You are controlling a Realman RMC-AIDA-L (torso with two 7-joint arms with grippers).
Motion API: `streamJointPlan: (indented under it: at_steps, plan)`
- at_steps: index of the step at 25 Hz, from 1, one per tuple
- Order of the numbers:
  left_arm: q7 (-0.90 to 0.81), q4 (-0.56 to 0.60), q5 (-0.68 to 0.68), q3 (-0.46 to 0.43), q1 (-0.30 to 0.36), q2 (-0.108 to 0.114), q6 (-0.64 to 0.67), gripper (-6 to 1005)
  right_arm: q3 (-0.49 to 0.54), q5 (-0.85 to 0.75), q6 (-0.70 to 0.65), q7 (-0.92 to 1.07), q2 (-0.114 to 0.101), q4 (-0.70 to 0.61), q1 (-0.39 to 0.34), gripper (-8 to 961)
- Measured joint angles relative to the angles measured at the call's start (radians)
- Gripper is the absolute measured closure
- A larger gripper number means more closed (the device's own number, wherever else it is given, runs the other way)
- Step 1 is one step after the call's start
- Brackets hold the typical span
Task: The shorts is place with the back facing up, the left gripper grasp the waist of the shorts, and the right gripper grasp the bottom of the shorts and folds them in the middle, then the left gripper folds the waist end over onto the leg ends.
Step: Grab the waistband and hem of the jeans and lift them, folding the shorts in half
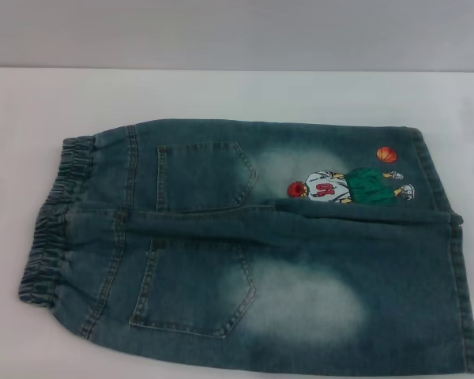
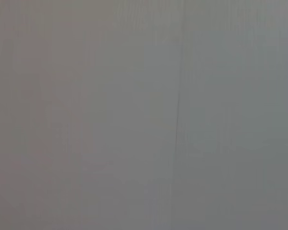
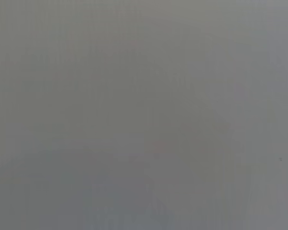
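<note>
A white table (image 1: 221, 91) was seen carrying the shorts (image 1: 253, 245), which were spread flat with the back up, both patch pockets showing. Neither end effector was in view in the head view, and both wrist views showed only a plain grey surface, so places relative to an end effector could not be given, and how far either was open could not be told, but nothing was held. Nothing was seen touching the denim.

The waist (image 1: 59, 225) lay gathered at the robot's left, and the bottom of the shorts (image 1: 458, 276) lay at its right, the two hems side by side. The embroidered cartoon figure (image 1: 344, 188) and a small orange ball (image 1: 387, 155) were seen near the farther hem.

The task was judged to be at its start, with no fold made. The next move was judged to call for the left end effector to be brought to the waist and the right end effector to the hems, each on the same long edge, so that one half could be laid evenly over the other.
</note>
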Motion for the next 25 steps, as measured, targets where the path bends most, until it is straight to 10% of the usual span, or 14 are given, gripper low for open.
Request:
streamJointPlan:
  at_steps: [25]
  plan:
    - [0.000,0.002,0.001,0.001,-0.001,0.000,0.006,238,0.003,0.000,-0.008,0.000,0.000,-0.005,0.000,457]
